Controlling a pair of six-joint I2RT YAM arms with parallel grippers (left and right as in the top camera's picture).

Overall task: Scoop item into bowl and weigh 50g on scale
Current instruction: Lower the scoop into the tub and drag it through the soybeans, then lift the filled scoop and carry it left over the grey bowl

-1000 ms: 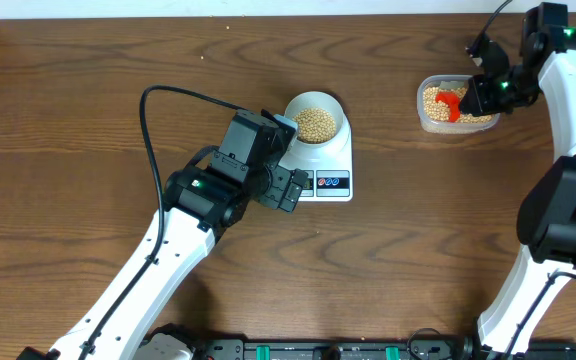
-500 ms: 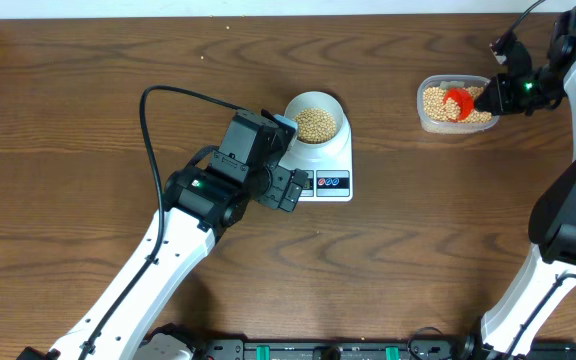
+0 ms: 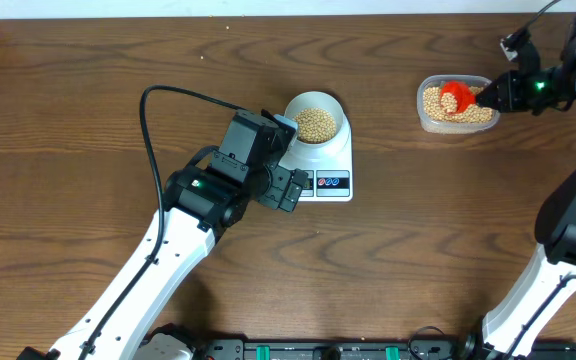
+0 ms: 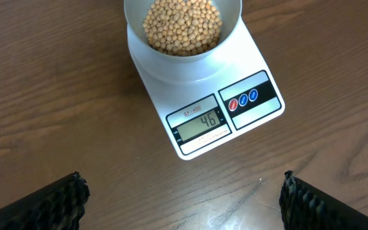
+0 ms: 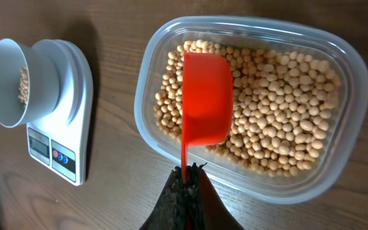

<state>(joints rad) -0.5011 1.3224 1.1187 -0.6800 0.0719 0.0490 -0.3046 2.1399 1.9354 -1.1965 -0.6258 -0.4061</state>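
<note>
I have two arms working here, each for its own reason. The left claw [image 4: 184, 204] hangs released, jaws spread wide and grasping nothing, above the surface [image 4: 56, 96] just in front of the scale [image 4: 165, 83]. I judge it is parked there so that its wrist camera looks straight down on the display [image 4: 200, 121], which reads 46. The bowl [image 4: 232, 29] sits on the scale's platform, so whatever goes in is weighed at once. It holds a mound of beans [image 4: 183, 25].

The right claw [image 5: 185, 191] is clenched on the thin handle of the red scoop [image 5: 206, 99], whose cup lies over the loose beans in the clear container [image 5: 344, 70], well apart from the scale. Beans show in the red cup, so I can tell that it is loaded. With the reading a little short of fifty, I judge that only a small top-up is wanted, so a part-filled scoop makes sense.

By my count there is one scale, one bowl, one container and one scoop. The beans are in three lots, far too many to number.
</note>
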